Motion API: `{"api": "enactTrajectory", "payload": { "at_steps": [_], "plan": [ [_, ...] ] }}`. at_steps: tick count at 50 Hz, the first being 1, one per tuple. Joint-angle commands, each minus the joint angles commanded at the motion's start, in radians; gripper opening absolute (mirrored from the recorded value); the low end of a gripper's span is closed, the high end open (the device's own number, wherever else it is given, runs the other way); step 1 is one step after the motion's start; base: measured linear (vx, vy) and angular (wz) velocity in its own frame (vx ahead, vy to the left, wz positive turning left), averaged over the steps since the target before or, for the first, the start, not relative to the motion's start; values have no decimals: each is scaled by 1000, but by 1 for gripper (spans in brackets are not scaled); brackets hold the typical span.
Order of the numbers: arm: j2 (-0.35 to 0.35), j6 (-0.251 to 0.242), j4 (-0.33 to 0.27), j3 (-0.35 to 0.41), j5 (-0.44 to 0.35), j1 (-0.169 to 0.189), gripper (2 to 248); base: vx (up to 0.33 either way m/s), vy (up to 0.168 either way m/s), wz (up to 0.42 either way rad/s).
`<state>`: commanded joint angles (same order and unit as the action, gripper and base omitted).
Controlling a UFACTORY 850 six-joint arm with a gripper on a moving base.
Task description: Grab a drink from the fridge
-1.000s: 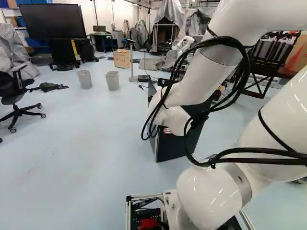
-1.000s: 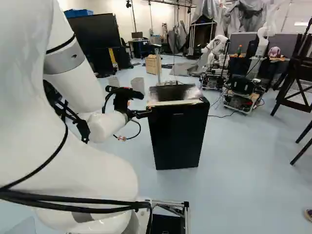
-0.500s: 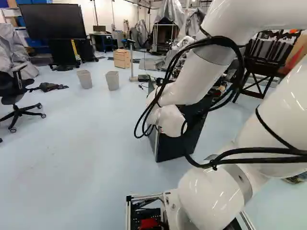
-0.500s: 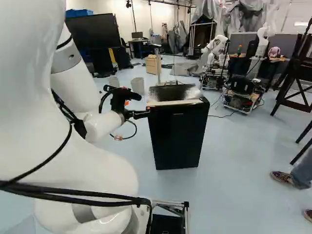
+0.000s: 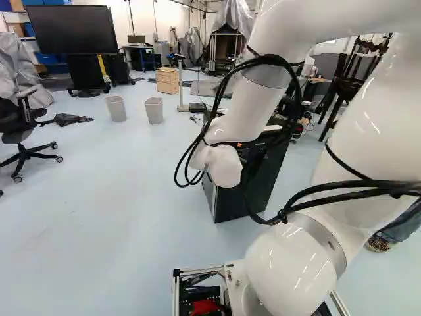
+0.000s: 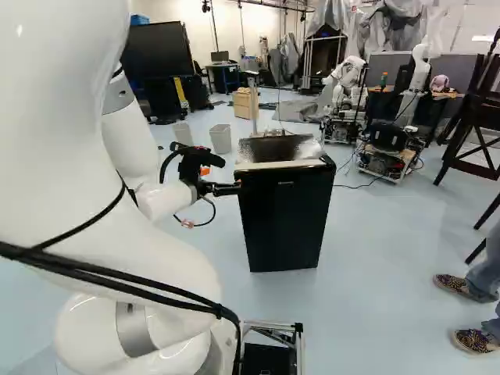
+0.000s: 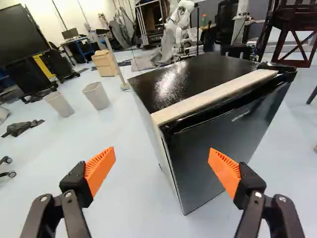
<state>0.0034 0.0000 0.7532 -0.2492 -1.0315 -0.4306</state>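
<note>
**Your end effector (image 6: pixel 237 187) stands wide by the fridge (image 6: pixel 285 215)**

Nearest you, your arm (image 6: pixel 137 262) rises from the base and reaches ahead. Your end effector's two fingers stand wide apart, one orange pad (image 7: pixel 225 171) showing across the fridge door (image 7: pixel 220 148), the other over the floor (image 7: pixel 138 198) beside the cabinet. The black fridge lies just ahead of them, its door-side corner between them in your wrist view; you cannot tell whether they touch it. The door looks closed, hiding the inside from you. At the right of your right base view stand a person's legs (image 6: pixel 486 269). Farther off, you have two bins (image 5: pixel 154 110), then a wooden cabinet (image 5: pixel 168 80).
</note>
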Motion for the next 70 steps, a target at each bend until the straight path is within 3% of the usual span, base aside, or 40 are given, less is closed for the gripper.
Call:
{"api": "enactTrajectory", "payload": {
  "at_steps": [16, 48, 70],
  "plan": [
    [-85, 0, 82, -39, -17, -29, 247, 0, 0, 0],
    [-152, 0, 215, -105, -107, -90, 247, 0, 0, 0],
    [-277, 0, 305, -180, -127, -117, 247, 0, 0, 0]
  ]
}}
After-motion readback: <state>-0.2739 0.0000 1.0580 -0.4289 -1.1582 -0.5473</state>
